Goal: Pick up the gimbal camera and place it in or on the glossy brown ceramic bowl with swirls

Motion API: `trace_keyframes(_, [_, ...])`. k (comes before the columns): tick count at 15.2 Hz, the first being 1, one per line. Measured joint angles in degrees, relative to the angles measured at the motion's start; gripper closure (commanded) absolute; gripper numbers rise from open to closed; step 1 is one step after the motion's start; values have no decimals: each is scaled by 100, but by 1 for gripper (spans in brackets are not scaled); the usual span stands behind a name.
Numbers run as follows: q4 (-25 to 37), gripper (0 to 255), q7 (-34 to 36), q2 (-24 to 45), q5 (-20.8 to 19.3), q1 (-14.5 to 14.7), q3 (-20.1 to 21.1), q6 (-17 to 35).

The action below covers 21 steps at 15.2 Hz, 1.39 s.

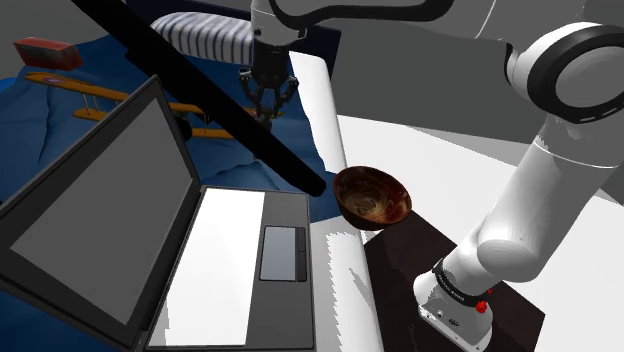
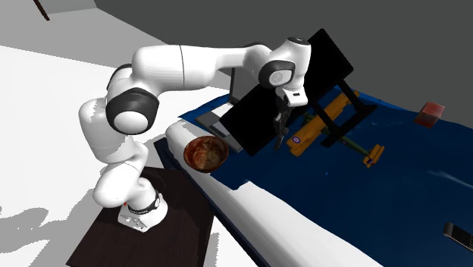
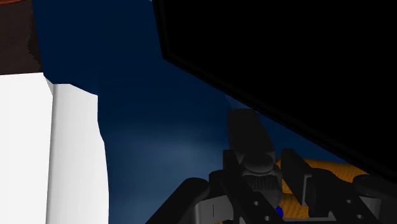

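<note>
The gripper (image 1: 268, 98) hangs with its fingers spread on either side of the dark gimbal camera (image 3: 250, 151), which stands on the blue bed cover (image 3: 159, 127) just beside the orange toy plane (image 2: 318, 127), well apart from the glossy brown swirled bowl (image 1: 372, 195) nearer the stand.

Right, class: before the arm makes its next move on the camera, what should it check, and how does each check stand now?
1. Gripper open: ok, its fingers stand apart.
2. Camera between them: ok, as the wrist view shows.
3. Fingers touching the camera: cannot tell.
4. Toy plane clear of the grasp: cannot tell; it lies right by the camera.
5. Black panel clear for a lift: not ok, it stands close beside the gripper.
6. Bowl free to receive: ok, nothing lies in it.
</note>
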Motion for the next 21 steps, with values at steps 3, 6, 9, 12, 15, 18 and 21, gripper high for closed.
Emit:
trace_keyframes(3, [287, 255, -5, 41, -14, 9, 0, -244])
trace_keyframes(6, [503, 255, -3, 43, -14, 21, 7, -459])
trace_keyframes(9, [836, 255, 16, 99, -36, 49, 17, -738])
trace_keyframes(12, [1166, 255, 17, 179, -66, 73, 20, -993])
trace_keyframes(15, [1571, 255, 25, 300, -111, 110, 24, -1284])
trace_keyframes(18, [1922, 255, 51, 378, -145, 157, 38, -1560])
trace_keyframes(21, [2383, 255, 82, 541, -213, 230, 49, -1868])
